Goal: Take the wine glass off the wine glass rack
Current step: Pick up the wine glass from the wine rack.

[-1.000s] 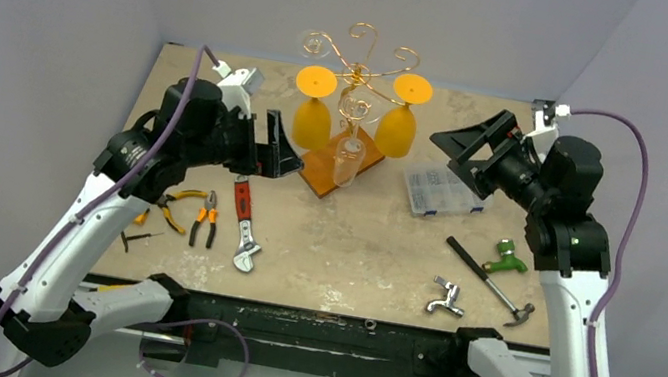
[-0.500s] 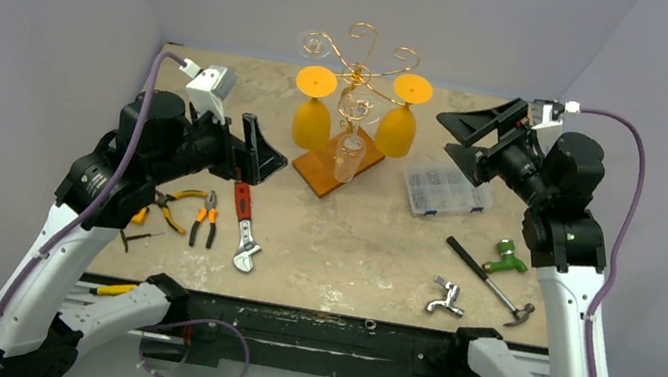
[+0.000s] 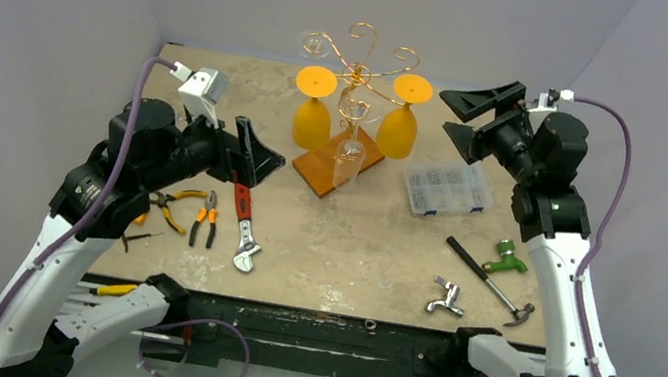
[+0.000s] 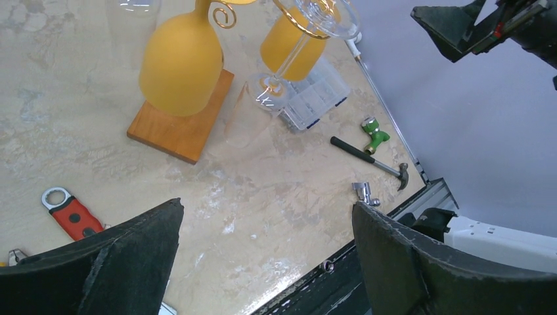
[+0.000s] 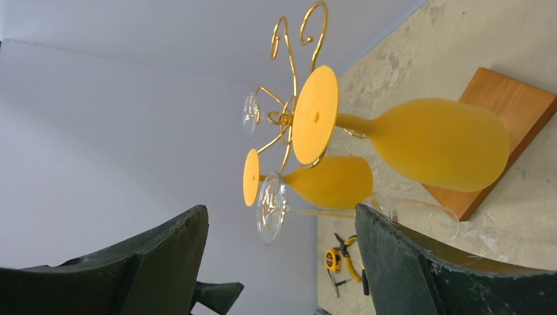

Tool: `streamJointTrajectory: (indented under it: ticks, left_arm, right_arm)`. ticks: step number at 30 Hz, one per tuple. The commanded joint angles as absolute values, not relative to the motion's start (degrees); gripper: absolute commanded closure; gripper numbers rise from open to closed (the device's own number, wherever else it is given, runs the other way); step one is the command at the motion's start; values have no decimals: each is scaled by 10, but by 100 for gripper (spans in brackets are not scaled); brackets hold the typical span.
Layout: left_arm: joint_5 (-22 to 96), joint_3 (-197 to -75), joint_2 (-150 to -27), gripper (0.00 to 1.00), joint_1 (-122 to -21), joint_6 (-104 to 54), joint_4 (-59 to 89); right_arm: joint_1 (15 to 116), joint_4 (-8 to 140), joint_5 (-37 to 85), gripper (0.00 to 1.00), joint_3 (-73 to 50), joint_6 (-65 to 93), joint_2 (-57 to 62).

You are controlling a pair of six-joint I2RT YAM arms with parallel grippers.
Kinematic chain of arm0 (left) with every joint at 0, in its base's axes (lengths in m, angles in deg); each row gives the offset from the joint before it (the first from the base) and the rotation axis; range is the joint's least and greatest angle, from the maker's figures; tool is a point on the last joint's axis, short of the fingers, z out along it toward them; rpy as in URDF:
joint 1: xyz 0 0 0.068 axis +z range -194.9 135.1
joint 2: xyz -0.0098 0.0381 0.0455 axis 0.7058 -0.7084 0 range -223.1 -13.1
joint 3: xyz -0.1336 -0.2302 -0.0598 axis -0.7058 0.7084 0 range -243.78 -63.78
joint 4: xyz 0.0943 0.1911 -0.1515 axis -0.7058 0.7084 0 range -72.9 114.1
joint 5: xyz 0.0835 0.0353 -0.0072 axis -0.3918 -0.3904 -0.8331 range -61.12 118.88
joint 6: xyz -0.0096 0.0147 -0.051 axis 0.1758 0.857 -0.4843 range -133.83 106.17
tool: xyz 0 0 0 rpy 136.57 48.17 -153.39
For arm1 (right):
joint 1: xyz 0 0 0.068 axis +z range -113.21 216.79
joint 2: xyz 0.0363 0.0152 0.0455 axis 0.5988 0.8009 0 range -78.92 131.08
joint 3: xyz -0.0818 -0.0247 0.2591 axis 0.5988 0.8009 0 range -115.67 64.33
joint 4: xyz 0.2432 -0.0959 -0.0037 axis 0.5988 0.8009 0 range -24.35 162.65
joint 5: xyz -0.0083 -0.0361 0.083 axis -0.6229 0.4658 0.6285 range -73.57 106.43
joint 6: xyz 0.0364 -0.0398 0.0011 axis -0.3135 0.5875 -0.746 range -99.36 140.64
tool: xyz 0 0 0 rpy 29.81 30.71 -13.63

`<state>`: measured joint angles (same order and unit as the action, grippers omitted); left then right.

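The golden wire wine glass rack (image 3: 360, 63) stands on its orange-brown wooden base (image 3: 318, 170) at the back middle of the table. Two yellow wine glasses (image 3: 313, 112) (image 3: 399, 120) hang upside down from it. A clear wine glass (image 3: 350, 149) hangs in front, and another clear foot (image 3: 313, 41) shows at the back left. My left gripper (image 3: 255, 149) is open and empty, left of the base (image 4: 180, 128). My right gripper (image 3: 460, 119) is open and empty, right of the right yellow glass (image 5: 433, 141), apart from it. The clear glass foot (image 5: 270, 207) shows between its fingers.
A clear plastic parts box (image 3: 446, 188) lies right of the rack. A hammer (image 3: 488, 279), a green fitting (image 3: 506, 258) and a chrome tap (image 3: 445, 297) lie at the front right. A red wrench (image 3: 243, 225) and pliers (image 3: 204, 219) lie at the front left.
My left gripper has drawn back to the left, away from the rack base. My right gripper has moved toward the back, at the height of the rack's arms.
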<state>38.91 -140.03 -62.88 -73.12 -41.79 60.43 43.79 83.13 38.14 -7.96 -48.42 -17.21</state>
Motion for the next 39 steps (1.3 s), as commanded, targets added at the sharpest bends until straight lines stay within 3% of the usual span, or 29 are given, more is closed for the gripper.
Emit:
streamJointTrajectory:
  ticks: [1, 31, 39]
  left_arm:
    - [384, -1402, -611, 3, -734, -423, 585]
    - [392, -1402, -589, 1, -734, -430, 596]
    - [388, -1409, -590, 1, -734, -427, 598]
  right_arm:
    - [435, 751, 381, 20, -78, -503, -143]
    - [415, 677, 444, 48, -88, -500, -46]
    - [415, 660, 461, 51, -83, -506, -32]
